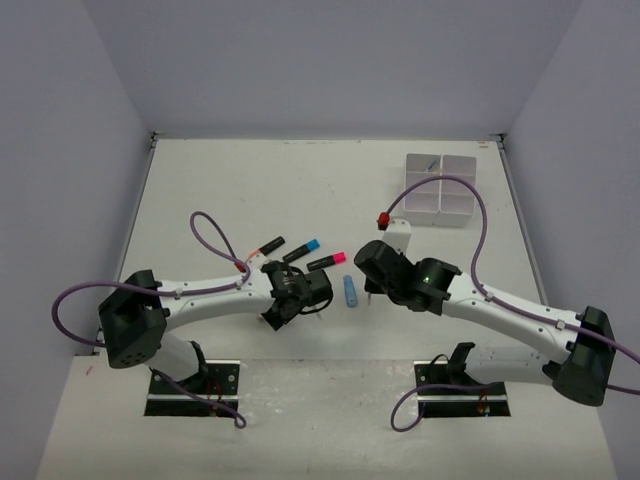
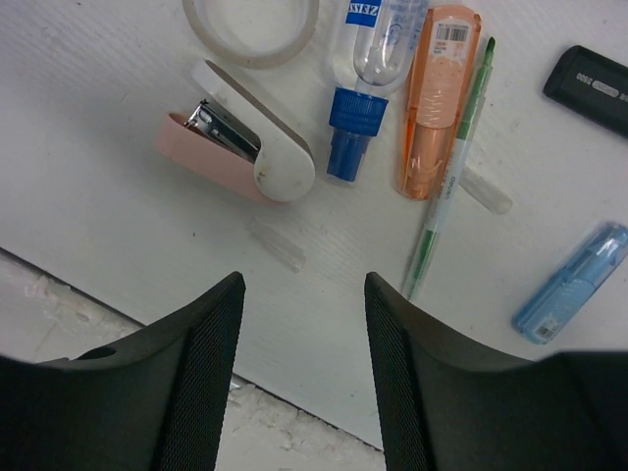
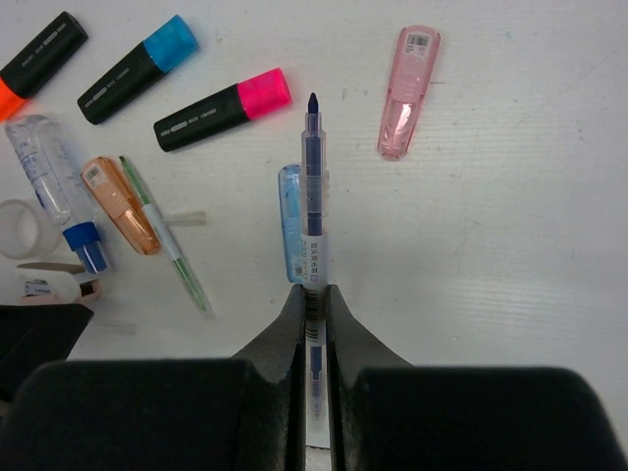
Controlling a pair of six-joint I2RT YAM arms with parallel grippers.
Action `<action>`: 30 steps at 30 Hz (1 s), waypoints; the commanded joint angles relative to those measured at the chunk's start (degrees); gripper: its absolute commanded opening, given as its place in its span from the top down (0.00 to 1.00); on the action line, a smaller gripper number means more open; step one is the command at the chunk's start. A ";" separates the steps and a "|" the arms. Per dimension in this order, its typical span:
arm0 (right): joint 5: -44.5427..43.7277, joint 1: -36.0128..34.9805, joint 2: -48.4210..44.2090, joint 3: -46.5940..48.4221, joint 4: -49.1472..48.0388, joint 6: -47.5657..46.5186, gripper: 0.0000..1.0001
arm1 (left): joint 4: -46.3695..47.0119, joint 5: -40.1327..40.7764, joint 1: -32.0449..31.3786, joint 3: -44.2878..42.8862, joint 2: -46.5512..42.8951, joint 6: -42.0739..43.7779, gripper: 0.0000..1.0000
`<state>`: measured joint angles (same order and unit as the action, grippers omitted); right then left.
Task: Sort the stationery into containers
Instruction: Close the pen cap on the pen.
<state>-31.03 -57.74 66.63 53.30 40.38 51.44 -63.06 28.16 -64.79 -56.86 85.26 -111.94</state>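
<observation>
My right gripper (image 3: 314,289) is shut on a thin blue pen (image 3: 313,167), held above a blue piece (image 3: 291,216) on the table. My left gripper (image 2: 302,280) is open with nothing between its fingers, hovering near a pink stapler (image 2: 235,152), a tape roll (image 2: 245,59), a blue-capped bottle (image 2: 358,118), a copper piece (image 2: 437,98) and a green pen (image 2: 451,177). Black highlighters with orange (image 1: 270,243), blue (image 1: 305,247) and pink (image 1: 328,261) caps lie mid-table. A pink piece (image 3: 404,93) lies to the pen's right. The white organiser box (image 1: 440,189) stands far right.
The table's near edge (image 2: 147,329) runs just below the left fingers. Purple cables (image 1: 215,240) loop over both arms. Grey walls close in the table on three sides.
</observation>
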 commanded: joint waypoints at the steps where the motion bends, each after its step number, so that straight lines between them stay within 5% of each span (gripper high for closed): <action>1: -3.11 -0.01 -0.74 -1.01 -1.48 -0.24 1.00 | 3.39 -0.86 0.98 0.66 2.87 -11.07 0.48; 23: -0.67 -0.10 2.94 -0.69 -4.63 -2.59 1.00 | 10.62 -2.90 0.98 7.02 6.30 -9.62 0.53; 30: -0.09 -0.10 3.21 -0.30 -4.84 -2.92 1.00 | 11.59 -4.57 0.98 6.59 7.93 -8.74 0.64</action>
<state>-30.44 -57.74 69.86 52.31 37.23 48.77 -53.90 25.18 -64.07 -50.11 91.46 -112.02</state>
